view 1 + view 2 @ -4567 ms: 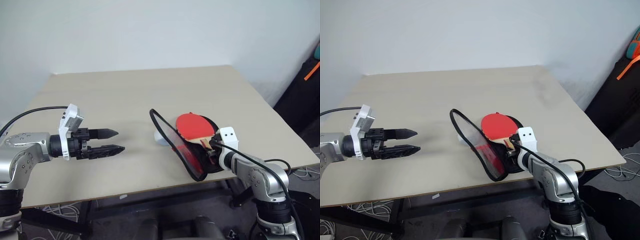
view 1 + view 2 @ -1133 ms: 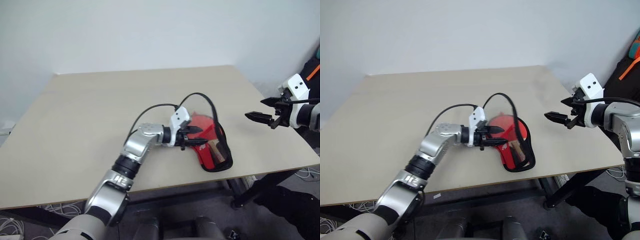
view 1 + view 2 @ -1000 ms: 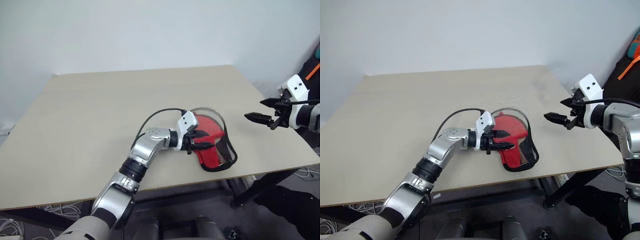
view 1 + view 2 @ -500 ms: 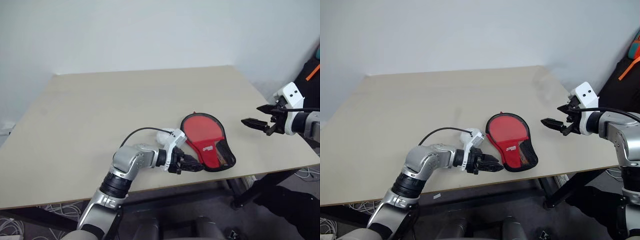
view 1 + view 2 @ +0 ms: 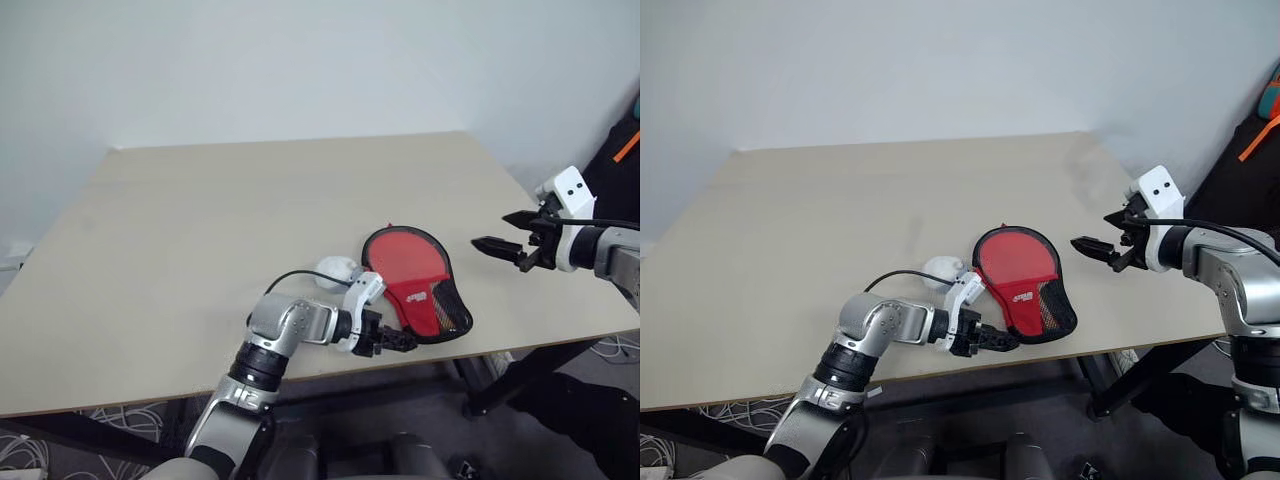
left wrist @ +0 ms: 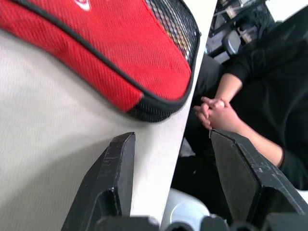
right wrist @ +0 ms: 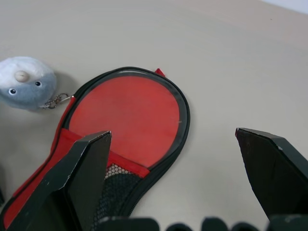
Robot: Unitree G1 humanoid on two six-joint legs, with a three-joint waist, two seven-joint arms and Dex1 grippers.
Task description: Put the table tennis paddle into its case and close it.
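The red case (image 5: 408,282) lies flat near the table's front edge with its lid down, its black mesh end (image 5: 448,316) nearest the edge. Whether its zipper is shut I cannot tell. The table tennis paddle is inside; its light handle (image 5: 438,308) shows faintly through the mesh. My left gripper (image 5: 396,343) hovers low by the front edge, just beside the case's mesh end, open and holding nothing. In the left wrist view its fingers (image 6: 118,168) stand apart, with the case (image 6: 120,53) beyond them. My right gripper (image 5: 495,232) hangs above the table right of the case, wide open and empty.
A small pale plush lump (image 5: 335,271) on a keyring lies just left of the case. The table's front edge (image 5: 330,370) runs right under my left gripper. A person in black sits beyond that edge, hands (image 6: 216,108) clasped. Dark gear stands at the right.
The raised lid of the case has folded down flat. My left gripper has rolled and moved right and down to the front edge. The right gripper has risen and moved right.
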